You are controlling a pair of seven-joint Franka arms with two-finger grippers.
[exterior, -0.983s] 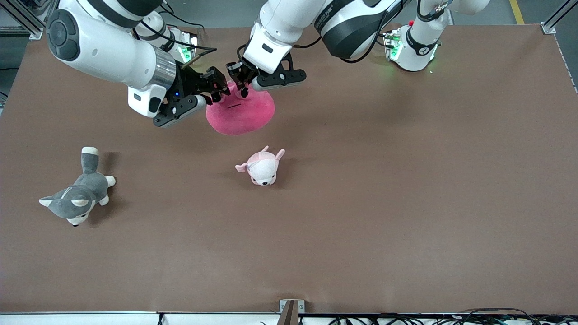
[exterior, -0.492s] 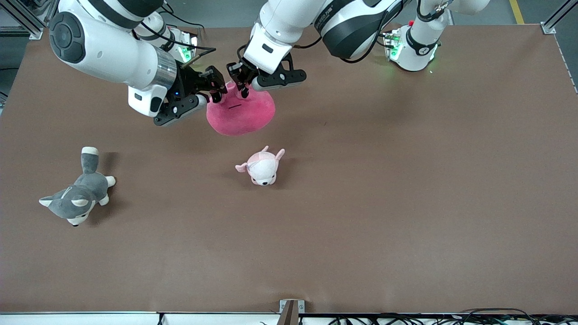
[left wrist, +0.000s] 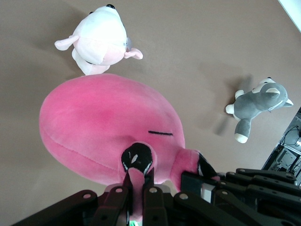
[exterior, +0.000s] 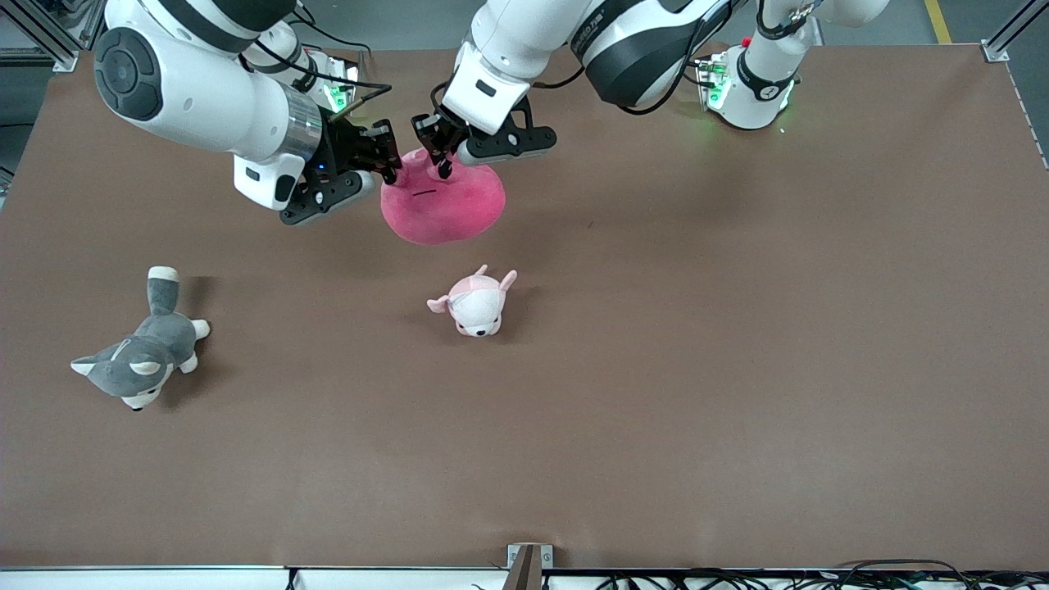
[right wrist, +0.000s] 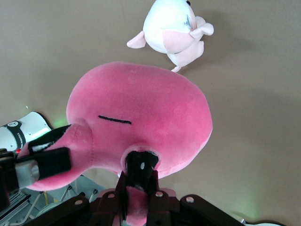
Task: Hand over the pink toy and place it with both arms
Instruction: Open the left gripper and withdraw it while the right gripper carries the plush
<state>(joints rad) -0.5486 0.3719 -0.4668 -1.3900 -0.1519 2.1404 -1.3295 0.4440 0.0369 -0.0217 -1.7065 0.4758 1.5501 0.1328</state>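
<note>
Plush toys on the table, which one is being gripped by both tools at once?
The big hot-pink plush. The left tool and right tool each pinch its top, while the small pale pink plush and grey husky plush lie untouched on the table.

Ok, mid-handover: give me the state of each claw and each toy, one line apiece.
Pink toy: held up over the table, pinched by both claws.
Left claw: shut on the pink toy.
Right claw: shut on the pink toy.
Pale pink-and-white plush: lying on the table, untouched, nearer the front camera than the pink toy.
Grey husky plush: lying toward the right arm's end, untouched.
</note>
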